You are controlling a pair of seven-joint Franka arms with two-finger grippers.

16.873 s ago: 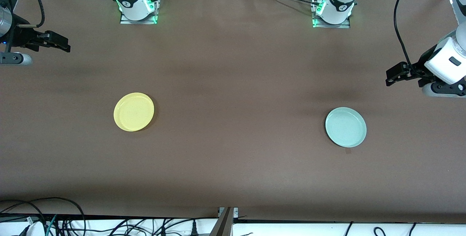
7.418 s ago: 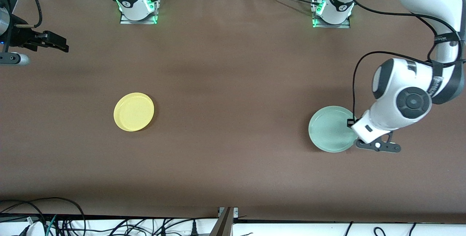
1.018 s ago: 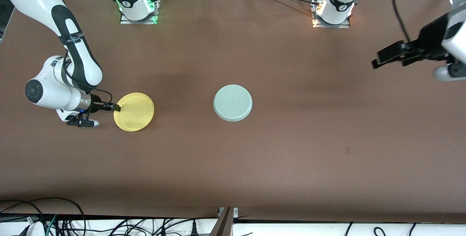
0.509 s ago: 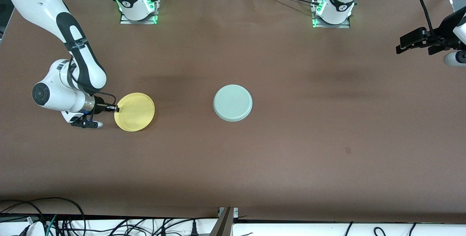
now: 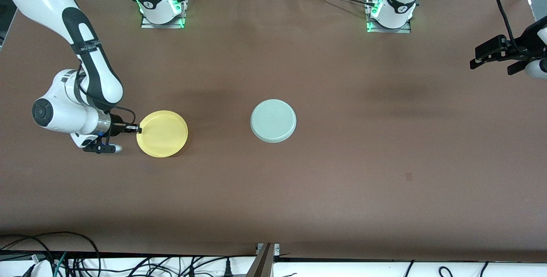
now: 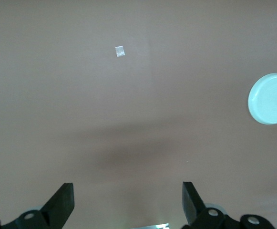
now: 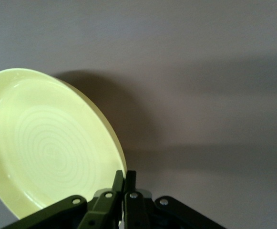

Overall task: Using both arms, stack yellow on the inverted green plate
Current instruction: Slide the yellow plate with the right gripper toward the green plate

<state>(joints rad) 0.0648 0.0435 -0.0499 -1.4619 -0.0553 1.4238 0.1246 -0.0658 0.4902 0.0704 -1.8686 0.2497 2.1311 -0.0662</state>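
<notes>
The yellow plate (image 5: 162, 134) hangs a little above the table toward the right arm's end, its rim pinched by my right gripper (image 5: 137, 129), which is shut on it. In the right wrist view the yellow plate (image 7: 47, 143) tilts up from the shut gripper (image 7: 126, 177) and casts a shadow on the cloth. The green plate (image 5: 273, 120) lies upside down at the table's middle; the left wrist view shows the green plate (image 6: 270, 98) far off. My left gripper (image 5: 475, 58) is open in the air over the left arm's end of the table, and its own gripper (image 6: 128, 202) holds nothing.
The brown table cloth (image 5: 342, 183) covers the whole table. The two arm bases (image 5: 162, 7) (image 5: 391, 10) stand along the edge farthest from the front camera. A small pale mark (image 5: 408, 176) lies on the cloth. Cables (image 5: 64, 260) hang below the near edge.
My right gripper has shut on the yellow plate's rim and lifted it slightly, shifting it toward the green plate. The left arm has drawn back toward its end of the table.
</notes>
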